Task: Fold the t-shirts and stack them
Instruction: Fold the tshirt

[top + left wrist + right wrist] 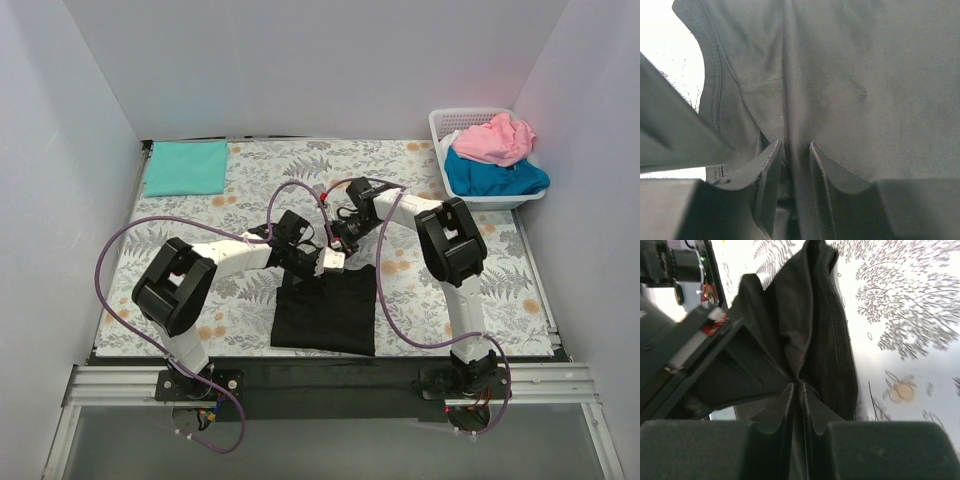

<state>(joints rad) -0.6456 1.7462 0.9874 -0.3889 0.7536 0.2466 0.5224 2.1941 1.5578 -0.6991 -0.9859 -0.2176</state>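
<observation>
Black t-shirt: it lies in the middle of the worktop, close to the bottoms of the two arms. Its far edge is up at the two pincers.
Left pincer: it is closing on a fold of the black t-shirt. The fold runs down into the thin gap between the two fingers.
Right pincer: its fingers are pressed almost together, with a bunch of the black cloth caught between them.
Both pincers: they are just beside each other at the far edge of the black t-shirt.
Mint-green t-shirt: it is folded flat in the far left corner, well apart from the arms.
Basket: it is white and sits in the far right corner.
Pink t-shirt: it is crumpled in the basket, on top.
Blue t-shirt: it is in the basket, under the pink one.
Worktop: it is covered in flower and leaf shapes.
</observation>
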